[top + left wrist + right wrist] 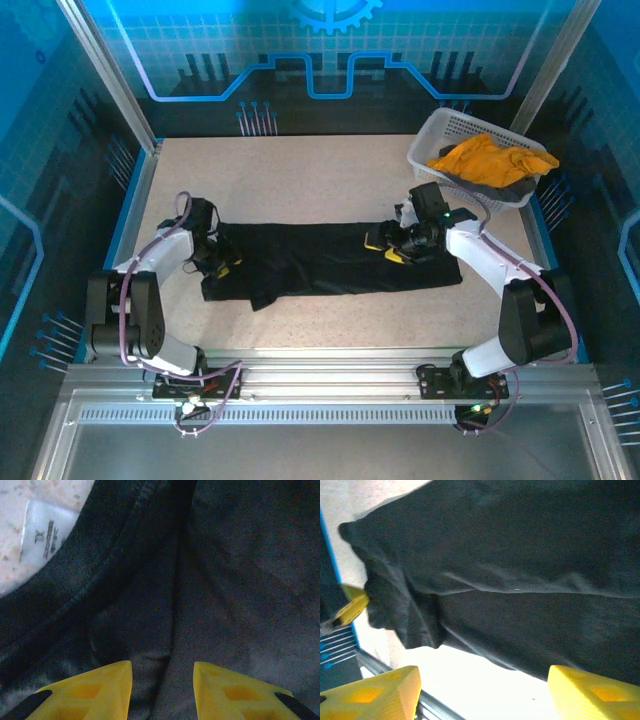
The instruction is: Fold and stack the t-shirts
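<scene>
At least three t-shirts: one black t-shirt (320, 262) lies stretched in a long band across the worktop (300, 180), and one orange t-shirt (490, 160) sits heaped over a dark grey one in the single white basket (440, 125) at the far right. Two grippers are over the black cloth, the left gripper (222, 262) at its left end and the right gripper (385, 248) towards its right end. Both have their fingers spread and pinch nothing.

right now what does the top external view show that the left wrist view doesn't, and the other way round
Top external adds the white basket at the far right holding the mustard t-shirt, the right tool at the right end of the black t-shirt, and that shirt's whole length stretched across the table. Left wrist adds close detail: a white label with dark print beside the collar seam. Both share the black t-shirt and the left tool, its yellow fingers apart over the cloth.
</scene>
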{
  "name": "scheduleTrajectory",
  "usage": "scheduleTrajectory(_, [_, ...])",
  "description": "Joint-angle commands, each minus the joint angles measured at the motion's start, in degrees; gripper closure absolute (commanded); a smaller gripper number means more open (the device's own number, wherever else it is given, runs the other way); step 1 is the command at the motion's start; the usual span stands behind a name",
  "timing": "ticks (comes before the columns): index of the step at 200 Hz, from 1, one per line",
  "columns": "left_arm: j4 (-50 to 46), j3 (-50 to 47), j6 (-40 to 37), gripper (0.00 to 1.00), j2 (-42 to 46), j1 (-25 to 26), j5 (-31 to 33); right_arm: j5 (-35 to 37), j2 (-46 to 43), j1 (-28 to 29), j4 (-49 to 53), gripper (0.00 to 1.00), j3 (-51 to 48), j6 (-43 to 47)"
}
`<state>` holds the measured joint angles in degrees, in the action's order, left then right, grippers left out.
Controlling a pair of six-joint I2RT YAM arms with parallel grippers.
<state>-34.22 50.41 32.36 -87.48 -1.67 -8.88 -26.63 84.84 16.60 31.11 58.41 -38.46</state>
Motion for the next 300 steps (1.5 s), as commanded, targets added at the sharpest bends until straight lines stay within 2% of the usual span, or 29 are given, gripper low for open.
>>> scheduleTrajectory(1, [4.4, 0.3, -4.1, 0.61, -2.3, -0.7, -1.1, -4.2, 0.7, 0.8, -2.3, 0.31, 2.0, 1.3])
scheduleTrajectory(65, [7.5, -3.4, -1.5, 0.62, -2.0, -0.7, -5.8, -2.9, 0.7, 0.7, -1.9, 0.30, 1.1, 0.5])
scheduleTrajectory(162, [7.7, -2.3, 1.0, 0.68, -4.3, 1.7, -7.7, -2.0, 2.3, 0.9, -1.5, 0.31, 2.0, 0.1])
scheduleTrajectory(202, [6.0, -2.8, 1.9, 0.78, -1.8, 1.9, -6.0, -1.8, 2.1, 0.9, -1.3, 0.32, 1.6, 0.1])
scheduleTrajectory(234, [3.9, -2.4, 1.8, 1.00, 0.2, 1.9, -4.5, -1.6, 2.5, 0.9, -1.1, 0.32, 1.9, 0.1])
scheduleTrajectory(300, [-5.0, 4.2, 2.3, 1.00, 2.2, 1.7, -1.6, -1.4, 3.1, 0.8, -0.2, 0.33, 2.4, 0.4])
